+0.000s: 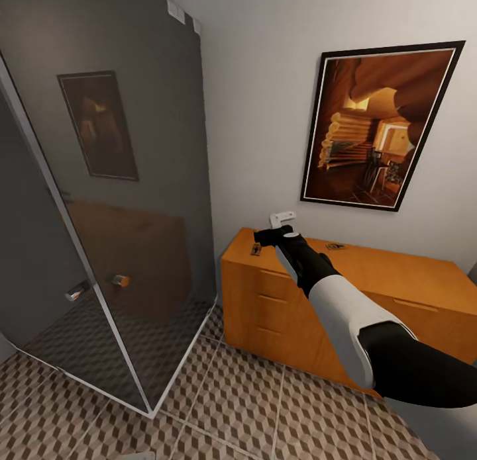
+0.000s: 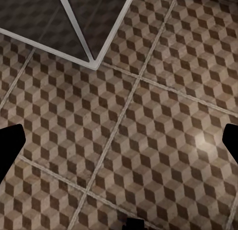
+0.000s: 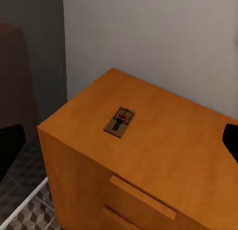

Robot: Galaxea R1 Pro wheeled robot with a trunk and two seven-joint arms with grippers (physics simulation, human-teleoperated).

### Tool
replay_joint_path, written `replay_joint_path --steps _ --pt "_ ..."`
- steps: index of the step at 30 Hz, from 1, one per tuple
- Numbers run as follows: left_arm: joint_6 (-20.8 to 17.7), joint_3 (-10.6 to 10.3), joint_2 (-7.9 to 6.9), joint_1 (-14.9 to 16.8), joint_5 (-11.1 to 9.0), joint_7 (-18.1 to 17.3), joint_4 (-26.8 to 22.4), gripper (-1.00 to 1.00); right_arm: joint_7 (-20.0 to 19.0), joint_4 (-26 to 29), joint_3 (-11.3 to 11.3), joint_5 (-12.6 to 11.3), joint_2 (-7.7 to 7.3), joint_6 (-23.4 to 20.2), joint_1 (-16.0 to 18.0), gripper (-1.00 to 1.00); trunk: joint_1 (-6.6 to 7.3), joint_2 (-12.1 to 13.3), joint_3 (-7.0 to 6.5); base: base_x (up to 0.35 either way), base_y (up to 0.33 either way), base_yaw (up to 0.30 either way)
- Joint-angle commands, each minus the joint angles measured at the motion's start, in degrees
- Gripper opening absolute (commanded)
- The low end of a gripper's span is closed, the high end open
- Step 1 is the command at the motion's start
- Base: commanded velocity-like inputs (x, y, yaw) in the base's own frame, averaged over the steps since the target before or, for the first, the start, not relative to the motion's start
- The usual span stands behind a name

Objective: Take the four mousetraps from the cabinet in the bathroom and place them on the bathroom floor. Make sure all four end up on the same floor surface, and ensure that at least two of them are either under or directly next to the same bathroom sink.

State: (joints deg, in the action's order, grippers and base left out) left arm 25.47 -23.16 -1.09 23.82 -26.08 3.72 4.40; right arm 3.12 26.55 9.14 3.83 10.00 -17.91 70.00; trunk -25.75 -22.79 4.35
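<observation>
The orange-brown cabinet [image 1: 397, 275] stands against the wall under a framed picture. Two mousetraps lie on its flat top: one near the left end [image 1: 256, 249] and one further right [image 1: 335, 247]. My right arm reaches over that top, and the right gripper [image 1: 281, 219] hovers just beyond the left mousetrap. In the right wrist view this mousetrap [image 3: 120, 122], tan with a red mark, lies on the cabinet top [image 3: 168, 140] between the open right gripper's [image 3: 124, 138] wide-apart fingers, clear of both. The left gripper [image 2: 121, 140] is open over the cube-patterned bathroom floor [image 2: 148, 140], holding nothing.
A dark glass shower enclosure [image 1: 132, 215] with a pale frame stands left of the cabinet; its corner [image 2: 94, 61] lies below my left gripper. Flat bar drawer handles [image 3: 141, 196] run across the cabinet front. Patterned floor [image 1: 252, 407] stretches in front of the cabinet.
</observation>
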Motion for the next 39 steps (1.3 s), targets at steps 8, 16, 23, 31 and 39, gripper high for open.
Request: replay_joint_path --steps 8,16,23,31,39 --pt "0.28 -0.48 0.03 0.08 -0.15 0.15 0.17 1.0 0.03 -0.68 0.18 0.4 0.0 1.57 0.05 1.0 -0.04 -0.13 0.13 0.001 0.0 0.0" --pt "0.28 -0.48 0.03 0.08 -0.17 0.12 0.17 1.0 -0.07 -2.07 0.18 0.27 0.0 4.35 0.05 1.0 -0.04 -0.13 0.13 0.0 0.0 0.0" --pt "0.28 -0.48 0.1 0.08 -0.14 0.14 0.17 1.0 -0.05 -3.77 0.18 0.22 0.0 7.31 0.06 1.0 -0.04 -0.13 0.13 0.039 -0.027 0.0" --pt "0.28 -0.48 0.12 0.08 -0.13 0.09 0.17 1.0 -0.05 -4.75 0.18 0.22 0.0 8.08 0.06 1.0 -0.04 -0.13 0.13 0.198 -0.158 0.0" --pt "0.28 -0.48 0.12 0.08 -0.13 0.09 0.17 1.0 -0.05 -6.19 0.18 0.22 0.0 8.24 0.06 1.0 -0.04 -0.13 0.13 0.242 -0.131 0.0"
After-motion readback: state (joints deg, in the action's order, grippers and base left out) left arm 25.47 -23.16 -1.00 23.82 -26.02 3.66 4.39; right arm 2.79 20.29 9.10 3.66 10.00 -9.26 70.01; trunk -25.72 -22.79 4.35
